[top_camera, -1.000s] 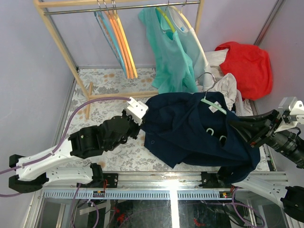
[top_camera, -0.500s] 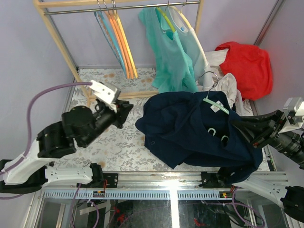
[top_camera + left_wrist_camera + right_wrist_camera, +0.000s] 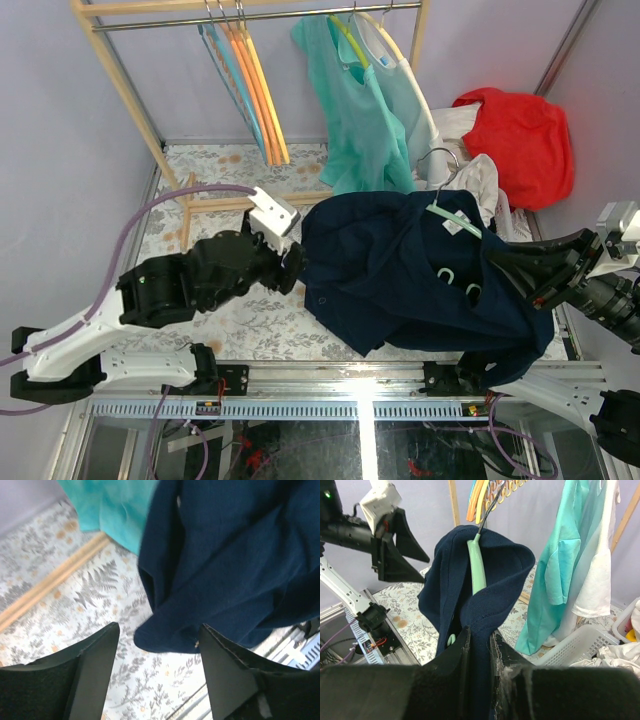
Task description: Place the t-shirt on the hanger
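Most of your hanger [image 3: 478, 570] is buried. Only a smooth mint-green strip and the thin wire hook show above the t-shirt [image 3: 400, 270], whose soft navy cloth drapes over it in heavy folds above the fern-printed tabletop [image 3: 215, 175]. Your right fingers [image 3: 450, 680] are clenched on a fold of that cloth; the hanger's bar may be pinched inside too. Your left fingers [image 3: 85, 680] stand released, spread beside the shirt's rounded hem.

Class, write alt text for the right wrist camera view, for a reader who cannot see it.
The right claw pinches a fold of the dark navy t-shirt, which drapes over the pale green hanger rising in front of it. The left claw hangs open at upper left; a teal shirt hangs at right.
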### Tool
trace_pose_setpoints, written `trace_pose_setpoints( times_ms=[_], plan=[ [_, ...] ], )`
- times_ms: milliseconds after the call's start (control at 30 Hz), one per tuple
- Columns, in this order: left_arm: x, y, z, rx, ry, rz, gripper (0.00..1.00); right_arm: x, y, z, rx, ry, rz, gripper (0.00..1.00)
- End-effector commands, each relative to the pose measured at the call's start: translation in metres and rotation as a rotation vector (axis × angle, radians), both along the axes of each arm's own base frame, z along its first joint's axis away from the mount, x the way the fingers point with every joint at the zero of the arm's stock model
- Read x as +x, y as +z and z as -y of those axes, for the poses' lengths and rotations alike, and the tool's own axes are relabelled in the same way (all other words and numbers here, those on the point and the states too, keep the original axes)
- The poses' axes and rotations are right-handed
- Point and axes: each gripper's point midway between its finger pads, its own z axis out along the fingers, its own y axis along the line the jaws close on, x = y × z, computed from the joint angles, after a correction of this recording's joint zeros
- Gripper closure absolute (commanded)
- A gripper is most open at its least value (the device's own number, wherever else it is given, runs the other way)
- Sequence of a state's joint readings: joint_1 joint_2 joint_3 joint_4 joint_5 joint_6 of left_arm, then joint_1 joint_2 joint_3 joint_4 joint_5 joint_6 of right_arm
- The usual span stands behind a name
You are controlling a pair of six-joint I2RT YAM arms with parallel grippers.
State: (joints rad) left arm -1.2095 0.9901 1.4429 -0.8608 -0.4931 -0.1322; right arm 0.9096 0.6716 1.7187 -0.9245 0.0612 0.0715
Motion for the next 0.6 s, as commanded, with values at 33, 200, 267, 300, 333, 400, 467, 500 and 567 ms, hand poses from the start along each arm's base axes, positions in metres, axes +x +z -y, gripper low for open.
trace_pose_setpoints(
  times_ms=[33, 200, 267, 300, 333, 400, 467, 500, 567],
  plan=[
    [-0.008, -0.023, 0.012, -0.010, -0.056, -0.055, 0.31, 0.000, 0.043, -0.002, 0.126, 0.008, 0.092, 1.00],
    [0.004, -0.042, 0.015, 0.029, -0.025, -0.055, 0.32, -0.001, 0.042, -0.003, 0.125, 0.013, 0.089, 1.00],
    [0.011, -0.045, 0.016, 0.035, -0.007, -0.049, 0.41, 0.000, 0.041, -0.004, 0.125, 0.013, 0.088, 1.00],
    [0.017, -0.046, 0.015, 0.037, 0.006, -0.049, 0.47, 0.000, 0.041, -0.004, 0.125, 0.015, 0.089, 1.00],
    [0.021, -0.046, 0.015, 0.039, 0.015, -0.049, 0.54, 0.000, 0.041, -0.004, 0.125, 0.016, 0.088, 1.00],
    [0.032, -0.046, 0.011, 0.046, 0.056, -0.039, 0.68, 0.000, 0.041, -0.005, 0.124, 0.017, 0.087, 1.00],
    [0.040, -0.039, 0.004, 0.049, 0.099, -0.021, 0.84, 0.000, 0.041, -0.004, 0.124, 0.014, 0.086, 1.00],
    [0.043, -0.035, 0.001, 0.047, 0.118, -0.014, 0.90, 0.000, 0.041, -0.004, 0.122, 0.012, 0.086, 1.00],
    [0.045, -0.018, -0.008, 0.027, 0.158, 0.008, 0.95, 0.000, 0.041, -0.004, 0.121, 0.011, 0.085, 1.00]
  ],
)
